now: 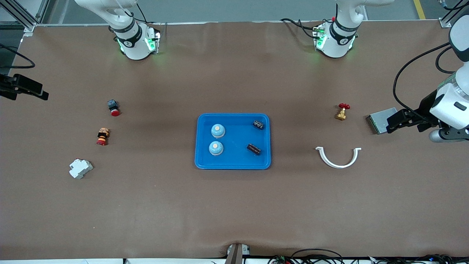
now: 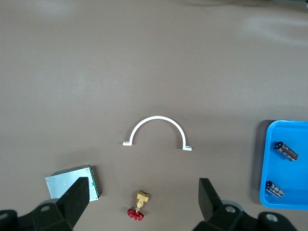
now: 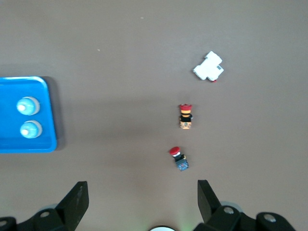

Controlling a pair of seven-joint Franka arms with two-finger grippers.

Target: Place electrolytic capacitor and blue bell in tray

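A: Tray point(image 1: 233, 164) mid-table holds 2 blue bells point(image 1: 218, 130) at 9 o'clock, 2 capacitors point(image 1: 254, 149) at 3.

B: Right gripper point(image 3: 142, 202) wide, empty, moving; left gripper point(image 2: 143, 204) wide over grey box point(image 1: 379, 119).

A: Risk: extra grab of valve point(image 1: 342, 111), a distractor.

Worktop point(image 1: 234, 205) looks like matt brown paper or cloth, slightly wrinkly. Tray point(image 1: 233, 165) is glossy blue plastic. Valve point(image 1: 341, 114) looks brassy metal, the white clamp point(image 1: 339, 160) smooth plastic, grey box point(image 1: 381, 119) dull metal.
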